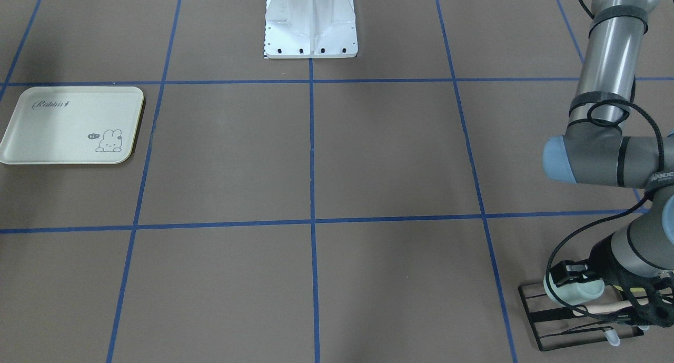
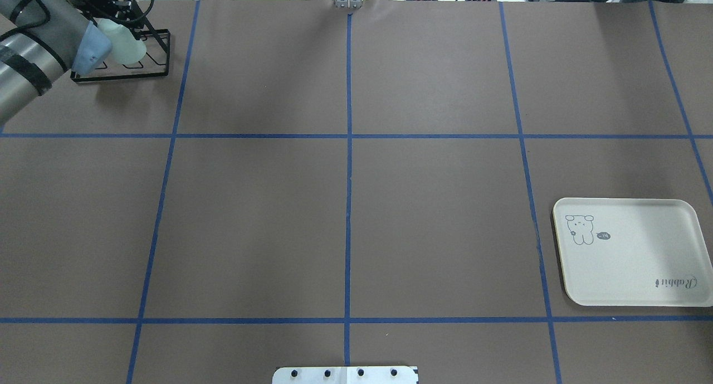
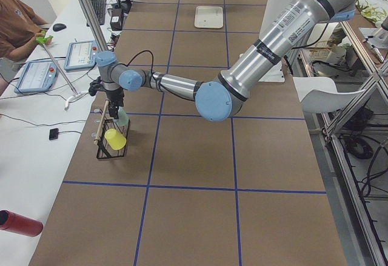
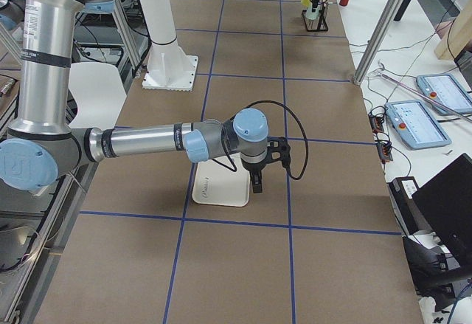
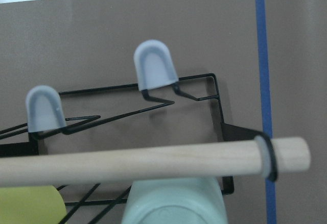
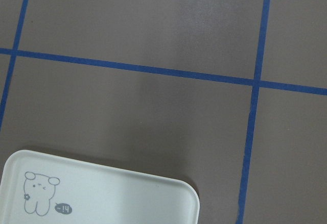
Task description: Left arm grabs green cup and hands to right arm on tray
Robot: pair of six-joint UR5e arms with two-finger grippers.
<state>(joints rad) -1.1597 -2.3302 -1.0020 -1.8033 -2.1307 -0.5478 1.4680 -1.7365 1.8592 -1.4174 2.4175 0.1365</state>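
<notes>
The green cup (image 1: 579,294) is a pale mint tumbler lying tilted at the black wire rack (image 1: 558,321), at the table's far left corner. My left gripper (image 1: 573,283) is down at the rack with one black finger (image 1: 566,272) against the cup's side, and is only starting to close. The cup fills the bottom middle of the left wrist view (image 5: 176,201), under a wooden dowel (image 5: 153,157). The cream tray (image 2: 635,253) lies bare at the right. My right gripper (image 4: 256,180) hangs over the tray's edge. I cannot tell if it is open or shut.
A yellow-green cup (image 3: 115,139) hangs on the same rack, next to the green one. Two grey-capped pegs (image 5: 155,66) stand bare. The robot's white base (image 1: 310,26) is at the table's middle edge. Blue tape lines grid the brown table.
</notes>
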